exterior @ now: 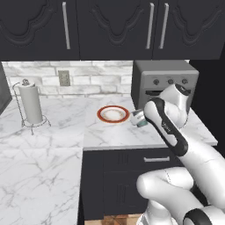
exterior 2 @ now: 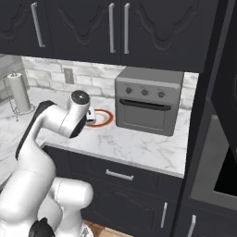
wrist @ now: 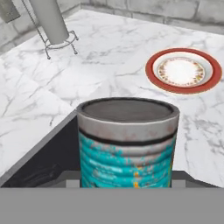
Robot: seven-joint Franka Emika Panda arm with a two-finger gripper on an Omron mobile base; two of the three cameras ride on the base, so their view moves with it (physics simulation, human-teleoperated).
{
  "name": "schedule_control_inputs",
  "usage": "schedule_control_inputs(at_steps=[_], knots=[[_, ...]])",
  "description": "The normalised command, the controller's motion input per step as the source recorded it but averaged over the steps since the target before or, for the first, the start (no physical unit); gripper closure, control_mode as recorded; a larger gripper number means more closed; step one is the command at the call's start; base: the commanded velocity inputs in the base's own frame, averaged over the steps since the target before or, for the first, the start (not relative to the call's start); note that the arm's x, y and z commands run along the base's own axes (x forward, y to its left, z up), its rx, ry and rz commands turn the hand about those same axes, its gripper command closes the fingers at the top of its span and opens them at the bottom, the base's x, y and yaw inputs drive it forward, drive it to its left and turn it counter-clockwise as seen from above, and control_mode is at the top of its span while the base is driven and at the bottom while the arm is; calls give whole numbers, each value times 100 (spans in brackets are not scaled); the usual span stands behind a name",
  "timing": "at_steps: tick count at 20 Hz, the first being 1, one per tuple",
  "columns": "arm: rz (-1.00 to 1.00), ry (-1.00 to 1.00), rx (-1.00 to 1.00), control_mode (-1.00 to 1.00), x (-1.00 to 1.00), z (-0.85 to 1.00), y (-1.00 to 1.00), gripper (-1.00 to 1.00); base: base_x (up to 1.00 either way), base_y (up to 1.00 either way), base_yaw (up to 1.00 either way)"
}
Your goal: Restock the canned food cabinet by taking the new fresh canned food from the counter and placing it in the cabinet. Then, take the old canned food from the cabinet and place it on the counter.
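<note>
Teal-labelled old canned food (wrist: 127,146) sat right at the gripper (exterior: 141,118), silvery lid up, label scuffed, filling the middle of the hand view. From the left base view the can (exterior: 139,117) was carried at the wrist, above the counter (exterior: 110,132) near its front edge, just beside the red-rimmed plate (exterior: 113,114). Jaws themselves were hidden behind the can and the wrist, but the can hung off the marble with nothing under it, so I judged them closed on it

Hand view looked past the can to the counter edge, dark cabinet front below, plate further off, paper towel holder (wrist: 51,22) well apart at the back

Progress, as a judgement:
- old can was out of the cabinet and in hand, so the second half was under way
- can was not yet set down; placing it on the marble was what remained
- red-orange new can wasn't anywhere on the counter stretch I could see, consistent with it already being shelved, but I couldn't confirm that from here
- plain-door cabinet with the long bar handle couldn't be made out either; uppers overhead were the carved-panel ones (exterior: 110,26)

Toaster oven (exterior 2: 149,99) stood at the back, near the arm, so a drop spot in front of the plate looked the cleaner option
</note>
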Motion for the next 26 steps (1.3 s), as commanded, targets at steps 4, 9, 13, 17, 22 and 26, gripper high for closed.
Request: schedule_control_inputs(at_steps=[4, 9, 13, 17, 22, 26], knots=[[7, 1, 0, -100, 64, -39, 10, 100, 0, 0, 0], [13, 0, 0, -100, 19, -68, 5, 100, 0, 0, 0], [12, -5, 2, -100, 23, -44, 1, 100, 0, 0, 0], [5, -5, 1, -100, 45, -21, 7, 100, 0, 0, 0], [1, -6, 1, -100, 52, -16, 8, 100, 0, 0, 0], [0, -4, 1, -100, 50, -23, 8, 100, 0, 0, 0]])
